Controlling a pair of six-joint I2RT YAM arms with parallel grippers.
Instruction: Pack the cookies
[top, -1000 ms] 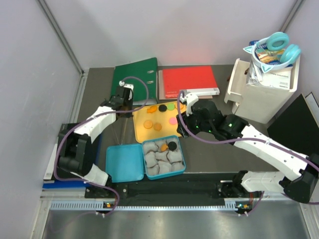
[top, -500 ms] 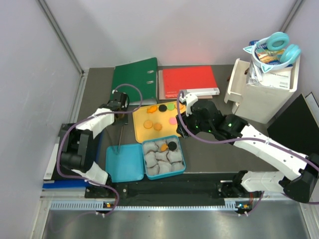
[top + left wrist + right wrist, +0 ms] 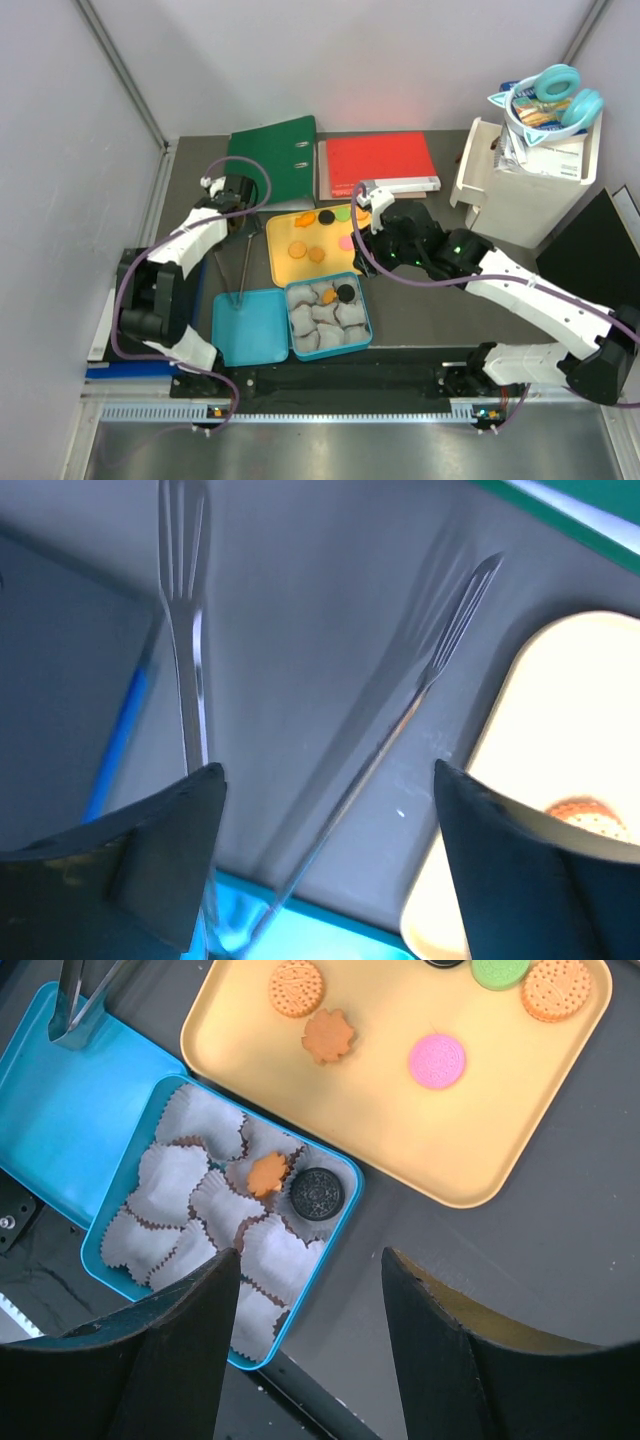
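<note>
While most cookies (image 3: 297, 249) sit on the yellow tray (image 3: 283, 270) in the overhead view, two are in the teal box (image 3: 368, 320). Left wrist: left claw (image 3: 327, 775) spread, empty, above the tongs (image 3: 190, 680). Right wrist: right claw (image 3: 310, 1260) spread, empty, cookies below it. Probably light, stiff, crumbly; pinch the rims.

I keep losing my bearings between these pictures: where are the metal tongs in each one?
Top external: tongs left of the yellow tray, centre-left.
Left wrist: both arms fill the middle, tray at right.
Right wrist: only the hinge end, top-left corner; tray along top.
Shared landmark: the yellow tray.
</note>
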